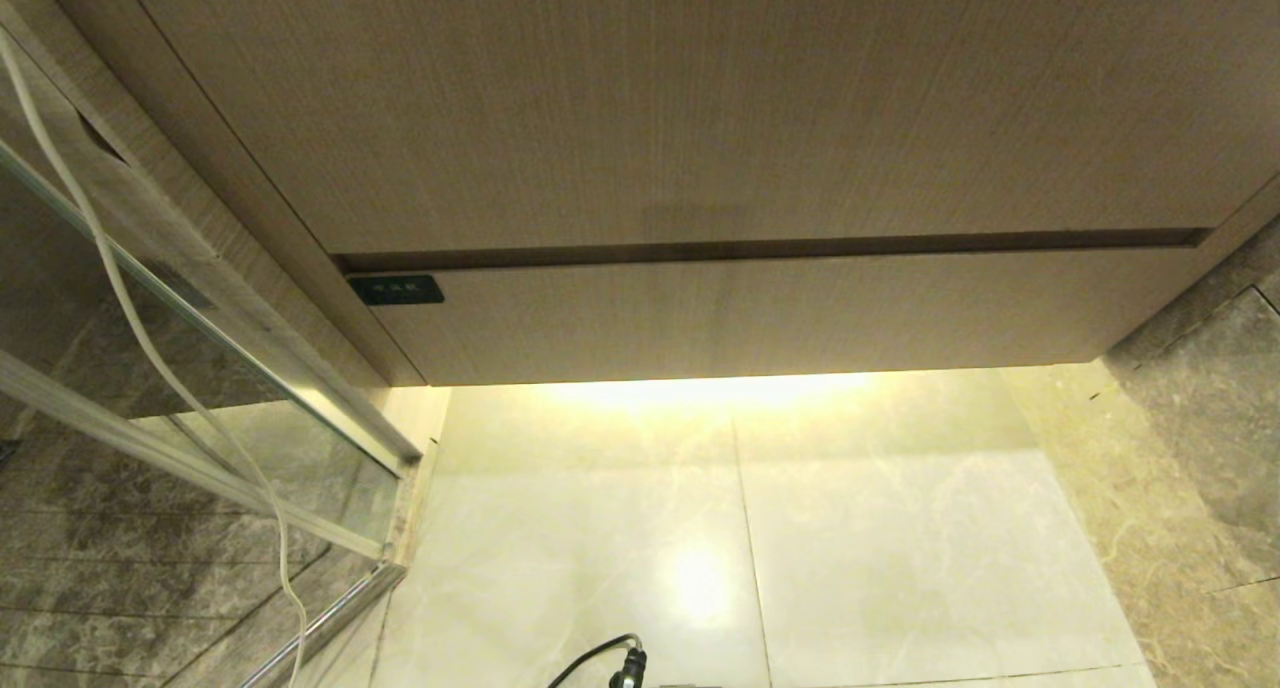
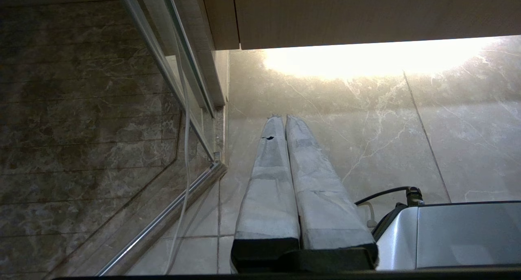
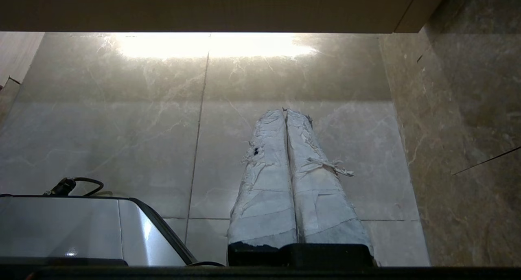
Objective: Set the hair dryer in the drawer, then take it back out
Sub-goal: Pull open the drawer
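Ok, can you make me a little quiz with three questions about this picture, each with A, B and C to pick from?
1. Where is the small black label?
A. On the left end of the low drawer front
B. On the floor tiles
C. On the tall panel above

2. What colour is the loose cord hanging at the left by the glass?
A. Red
B. White
C. Blue

3. How is the drawer right now?
A. Pulled all the way out
B. Lying on the floor
C. Pushed in shut

Answers:
1. A, the head view shows the label at the left end of the low wood front.
2. B, it is a thin white line running down past the glass door.
3. C, its front sits flush under the taller panel, with only a thin dark gap between them.
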You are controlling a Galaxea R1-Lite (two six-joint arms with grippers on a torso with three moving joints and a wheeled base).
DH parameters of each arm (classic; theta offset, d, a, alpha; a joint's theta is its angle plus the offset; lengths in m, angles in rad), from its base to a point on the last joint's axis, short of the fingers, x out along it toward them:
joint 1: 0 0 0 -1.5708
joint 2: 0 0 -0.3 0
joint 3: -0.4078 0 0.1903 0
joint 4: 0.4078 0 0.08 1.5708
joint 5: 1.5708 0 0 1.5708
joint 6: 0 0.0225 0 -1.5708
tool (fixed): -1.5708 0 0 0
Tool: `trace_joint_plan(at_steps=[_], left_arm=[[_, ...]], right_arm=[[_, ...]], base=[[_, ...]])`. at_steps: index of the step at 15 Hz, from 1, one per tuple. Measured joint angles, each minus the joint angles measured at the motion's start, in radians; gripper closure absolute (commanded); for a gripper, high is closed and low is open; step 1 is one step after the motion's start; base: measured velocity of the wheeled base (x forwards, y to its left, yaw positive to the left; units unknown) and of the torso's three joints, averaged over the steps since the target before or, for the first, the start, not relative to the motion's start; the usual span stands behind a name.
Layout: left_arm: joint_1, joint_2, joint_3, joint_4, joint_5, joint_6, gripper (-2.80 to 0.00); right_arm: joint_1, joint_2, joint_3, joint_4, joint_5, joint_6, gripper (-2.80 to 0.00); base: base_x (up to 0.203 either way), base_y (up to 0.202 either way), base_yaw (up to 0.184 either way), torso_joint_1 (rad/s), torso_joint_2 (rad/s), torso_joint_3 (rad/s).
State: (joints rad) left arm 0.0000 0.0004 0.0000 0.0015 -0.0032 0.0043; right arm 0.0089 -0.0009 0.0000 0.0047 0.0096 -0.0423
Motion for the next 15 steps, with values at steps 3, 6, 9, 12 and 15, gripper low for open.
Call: trace_joint_plan(at_steps=[3,6,9,12,15], left_arm=[[0.000,0.000,0.000,0.000,0.000,0.000,0.00],[0.000,0.000,0.000,0.000,0.000,0.000,0.00],[0.000,0.000,0.000,0.000,0.000,0.000,0.00],[0.000,0.000,0.000,0.000,0.000,0.000,0.00],[0.000,0.000,0.000,0.000,0.000,0.000,0.00]], right_arm=[[0.000,0.000,0.000,0.000,0.000,0.000,0.00],[0.000,0.000,0.000,0.003,0.009,-0.035,0.00],[0.000,0.006,-0.032,0.051,0.013,-0.042,0.00],[0.000,0.115,-0.274,0.128,0.019,-0.043,0.00],[0.007,0.412,-0.639,0.282,0.047,-0.039,0.00]], base=[[0.000,0.000,0.000,0.000,0.00,0.000],[0.000,0.000,0.000,0.000,0.00,0.000],[0.000,0.000,0.000,0.000,0.00,0.000],[0.000,0.000,0.000,0.000,0.00,0.000],[0.000,0.000,0.000,0.000,0.00,0.000]])
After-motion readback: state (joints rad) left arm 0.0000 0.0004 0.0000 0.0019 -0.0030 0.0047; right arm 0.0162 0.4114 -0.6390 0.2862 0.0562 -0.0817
